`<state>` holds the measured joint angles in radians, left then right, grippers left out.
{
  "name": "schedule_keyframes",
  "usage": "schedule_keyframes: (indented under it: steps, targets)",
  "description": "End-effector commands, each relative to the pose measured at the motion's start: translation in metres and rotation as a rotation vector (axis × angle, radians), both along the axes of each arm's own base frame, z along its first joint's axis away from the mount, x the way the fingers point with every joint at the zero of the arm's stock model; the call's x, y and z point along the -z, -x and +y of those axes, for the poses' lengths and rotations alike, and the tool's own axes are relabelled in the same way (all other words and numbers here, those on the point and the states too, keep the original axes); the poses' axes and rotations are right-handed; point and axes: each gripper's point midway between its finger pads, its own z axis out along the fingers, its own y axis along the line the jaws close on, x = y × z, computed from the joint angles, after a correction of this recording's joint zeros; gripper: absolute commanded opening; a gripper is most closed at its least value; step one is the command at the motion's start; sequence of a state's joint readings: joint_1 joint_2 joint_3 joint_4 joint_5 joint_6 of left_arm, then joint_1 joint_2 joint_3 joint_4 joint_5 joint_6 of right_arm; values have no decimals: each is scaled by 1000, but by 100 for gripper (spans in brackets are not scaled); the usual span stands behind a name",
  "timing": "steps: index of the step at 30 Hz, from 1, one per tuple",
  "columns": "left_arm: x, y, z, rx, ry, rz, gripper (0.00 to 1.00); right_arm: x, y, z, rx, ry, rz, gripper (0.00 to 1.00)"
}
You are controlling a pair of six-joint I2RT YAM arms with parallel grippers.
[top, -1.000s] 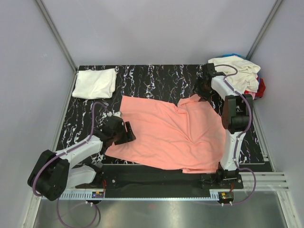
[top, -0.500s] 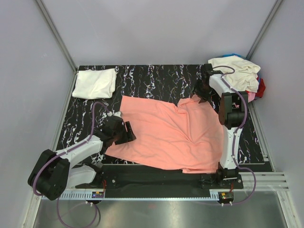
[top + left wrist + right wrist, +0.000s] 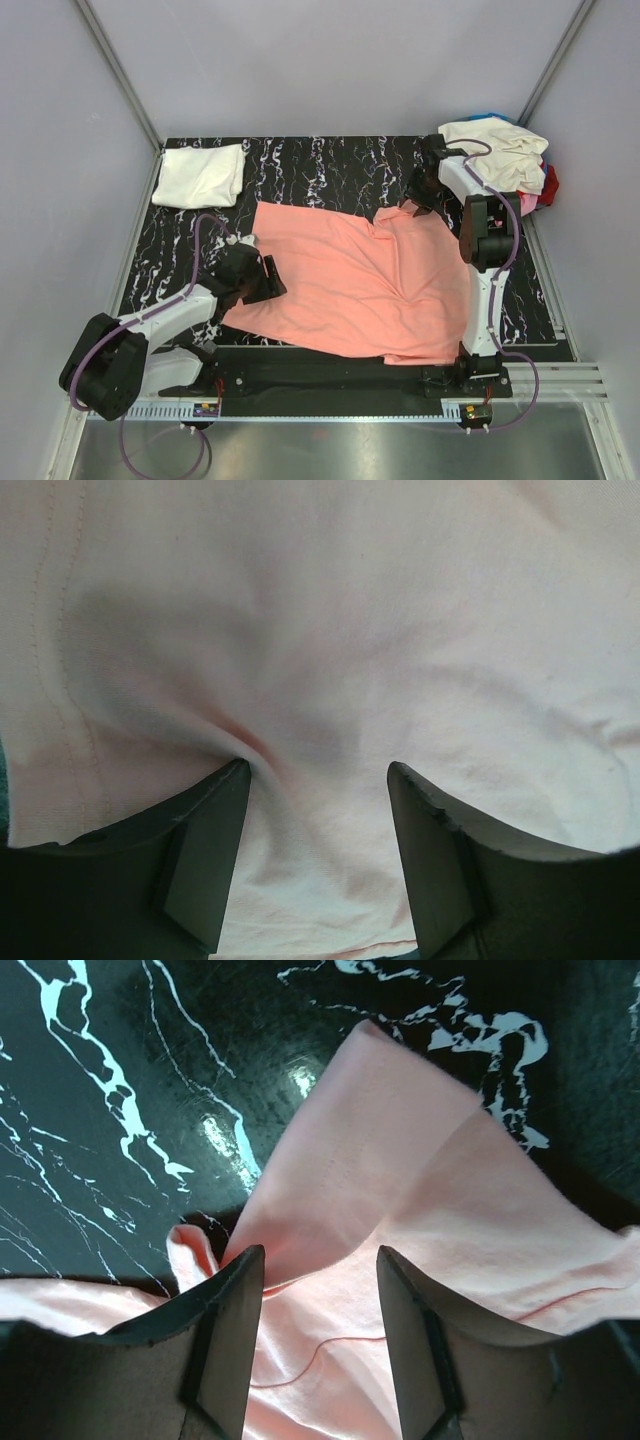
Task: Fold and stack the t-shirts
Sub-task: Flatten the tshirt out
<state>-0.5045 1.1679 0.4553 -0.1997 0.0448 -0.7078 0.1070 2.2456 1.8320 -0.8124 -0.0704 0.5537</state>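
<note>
With your left claw [image 3: 318, 770] and right claw [image 3: 320, 1255] both apart on the soft salmon-pink cotton t-shirt [image 3: 340, 285], a shallow close may pinch one layer, skewing the fold.

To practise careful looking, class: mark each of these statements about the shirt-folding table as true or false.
1. The pink shirt lies spread out on the table. True.
2. The folded white shirt sits at the far right corner. False: it sits at the far left corner.
3. The left tool is open, pressing on pink cloth. True.
4. The right tool is over the white shirt. False: it is at the pink shirt's far edge.
</note>
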Motion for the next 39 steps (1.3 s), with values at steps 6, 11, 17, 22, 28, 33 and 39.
schedule_keyframes:
  steps: [6,11,17,22,28,33,39]
  targets:
    - [3,1,-3,10,4,8,63,-6,-6,26,-36,-44,-20,55]
    - [4,1,-3,11,4,6,63,-8,-8,30,-43,-49,-23,49]
    - [4,1,-3,13,5,9,63,-9,-13,31,-48,-44,-27,18]
    - [4,1,-3,9,5,9,63,-7,-21,31,-55,-34,-23,5]
    - [4,1,-3,10,6,11,62,-11,-42,39,-85,-28,-45,1]
    - [5,1,-3,10,5,12,62,-10,-61,57,-135,-60,-73,4]
    - [5,1,-3,12,3,12,62,-4,-80,61,-145,-55,-114,13]
